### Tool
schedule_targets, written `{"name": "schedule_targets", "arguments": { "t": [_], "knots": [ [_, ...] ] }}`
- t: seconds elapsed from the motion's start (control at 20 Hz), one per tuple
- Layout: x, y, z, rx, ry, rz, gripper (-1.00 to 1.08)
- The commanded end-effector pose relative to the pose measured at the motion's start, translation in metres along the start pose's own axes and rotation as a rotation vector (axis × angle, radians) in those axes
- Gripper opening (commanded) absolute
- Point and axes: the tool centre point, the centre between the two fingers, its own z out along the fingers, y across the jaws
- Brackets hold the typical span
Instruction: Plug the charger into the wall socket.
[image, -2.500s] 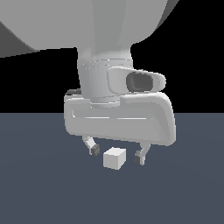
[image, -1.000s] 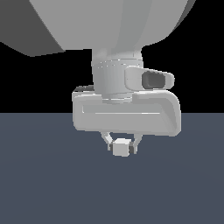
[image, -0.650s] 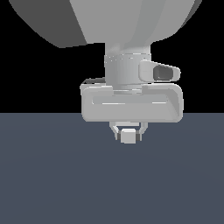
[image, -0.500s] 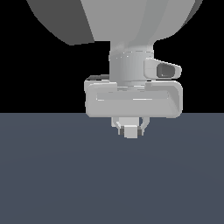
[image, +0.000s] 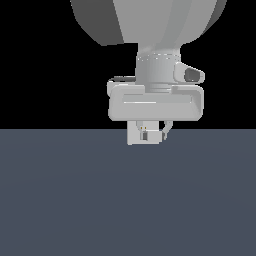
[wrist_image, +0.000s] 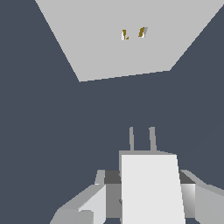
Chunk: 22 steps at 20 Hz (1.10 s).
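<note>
In the wrist view the charger (wrist_image: 151, 188) is a white block with two thin prongs (wrist_image: 142, 139) sticking out ahead of it. My gripper (wrist_image: 148, 199) is shut on its sides. The prongs point toward the wall socket (wrist_image: 113, 48), a large flat white plate with two small holes (wrist_image: 132, 33). A stretch of dark floor separates prongs and plate. In the exterior view my gripper (image: 148, 133) hangs under the hand just above the floor. A white face with two tiny marks (image: 136, 138) is behind its left finger; I cannot tell whether that is charger or socket.
The dark grey floor (image: 125, 200) runs flat all around, under a black background. The arm's big grey body (image: 150, 20) fills the upper part of the exterior view. Nothing else shows.
The gripper went from open over the charger on the floor to shut on it. Since then the hand has risen and shifted to the exterior view's right, appearing smaller.
</note>
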Motion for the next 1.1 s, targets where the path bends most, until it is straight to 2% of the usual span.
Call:
{"name": "schedule_targets", "arguments": {
  "t": [0.0,0.45,1.05],
  "knots": [
    [0.009,0.002,-0.003,0.011,-0.001,-0.04,-1.0],
    [0.028,0.005,-0.01,0.034,-0.003,-0.126,-1.0],
    [0.033,0.005,-0.01,0.037,-0.004,-0.137,-1.0]
  ]
}}
